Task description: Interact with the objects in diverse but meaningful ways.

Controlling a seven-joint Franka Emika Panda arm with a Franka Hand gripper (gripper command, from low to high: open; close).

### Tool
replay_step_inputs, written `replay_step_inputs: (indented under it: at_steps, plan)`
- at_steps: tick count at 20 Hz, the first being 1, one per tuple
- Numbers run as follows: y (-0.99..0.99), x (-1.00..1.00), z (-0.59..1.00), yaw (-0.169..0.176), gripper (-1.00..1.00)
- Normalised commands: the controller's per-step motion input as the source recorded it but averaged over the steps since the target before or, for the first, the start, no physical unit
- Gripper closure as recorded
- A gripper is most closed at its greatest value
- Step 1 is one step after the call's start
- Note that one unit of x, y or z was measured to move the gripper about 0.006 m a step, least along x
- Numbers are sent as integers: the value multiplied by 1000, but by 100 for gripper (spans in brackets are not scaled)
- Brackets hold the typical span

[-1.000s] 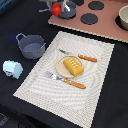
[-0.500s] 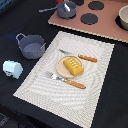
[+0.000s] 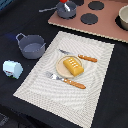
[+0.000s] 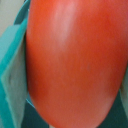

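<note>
A red tomato [image 4: 75, 65] fills the wrist view, with my gripper [image 4: 75, 67] shut on it and a teal finger pad [image 4: 12, 75] pressed against its side. In the exterior view the tomato [image 3: 64, 2] is at the top edge, just above a small grey saucepan [image 3: 66, 10] on the toy stove. The arm is cut off by that edge. A yellow ridged bread loaf [image 3: 73, 65] lies on a plate on the placemat. The dark grey two-handled pot [image 3: 31, 46] stands at the mat's left. The white-and-blue milk carton [image 3: 13, 69] lies further left. The small white bottle is out of view.
A knife [image 3: 80, 56] and a fork [image 3: 67, 81], both orange-handled, lie on either side of the plate on the striped placemat [image 3: 40, 85]. The pink toy stove [image 3: 107, 27] with dark burners spans the back. A pale pot [image 3: 122, 17] sits at its right end.
The tomato has shifted slightly toward the exterior view's right over the saucepan. Nothing else has moved.
</note>
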Motion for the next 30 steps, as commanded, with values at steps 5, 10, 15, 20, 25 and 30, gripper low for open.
replay_step_inputs:
  at_steps: [5, 10, 15, 20, 25, 30]
  plan:
    - [481, -97, -231, 75, 100]
    - [473, -130, -179, 75, 100]
    - [135, -17, -5, 6, -100]
    - [0, 87, 150, 0, -100]
    - [-39, 87, 505, 0, -100]
    - [-305, 18, 987, 0, -100]
